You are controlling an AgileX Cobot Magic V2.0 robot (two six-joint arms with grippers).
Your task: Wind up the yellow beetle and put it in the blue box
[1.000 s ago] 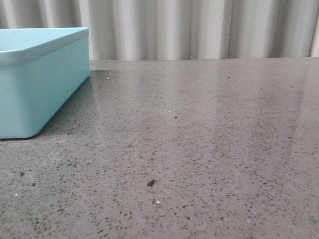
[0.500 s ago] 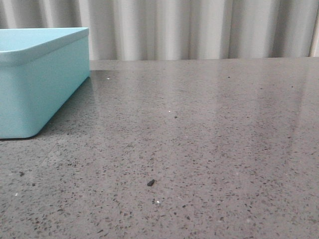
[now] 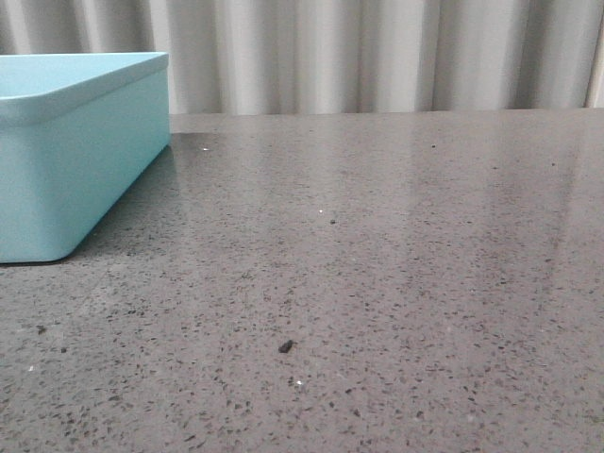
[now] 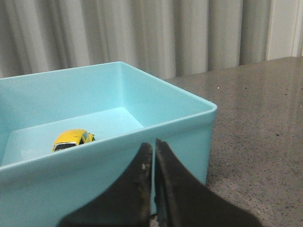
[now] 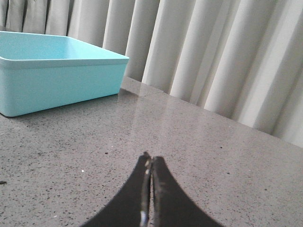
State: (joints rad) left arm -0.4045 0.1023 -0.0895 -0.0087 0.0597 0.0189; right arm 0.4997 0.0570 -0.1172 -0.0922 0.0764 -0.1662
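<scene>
The yellow beetle (image 4: 72,139) rests on the floor of the blue box (image 4: 180,97), seen in the left wrist view over the box's near wall. My left gripper (image 4: 153,144) is shut and empty, just outside that near wall. In the front view the blue box (image 3: 85,151) stands at the far left of the table; its inside and both grippers are out of that view. My right gripper (image 5: 151,158) is shut with nothing in it, above the bare grey tabletop, well away from the blue box (image 5: 57,75).
The speckled grey stone table (image 3: 377,264) runs back to a pale pleated curtain (image 3: 377,52). A small dark crumb (image 3: 285,346) lies on the table near the front.
</scene>
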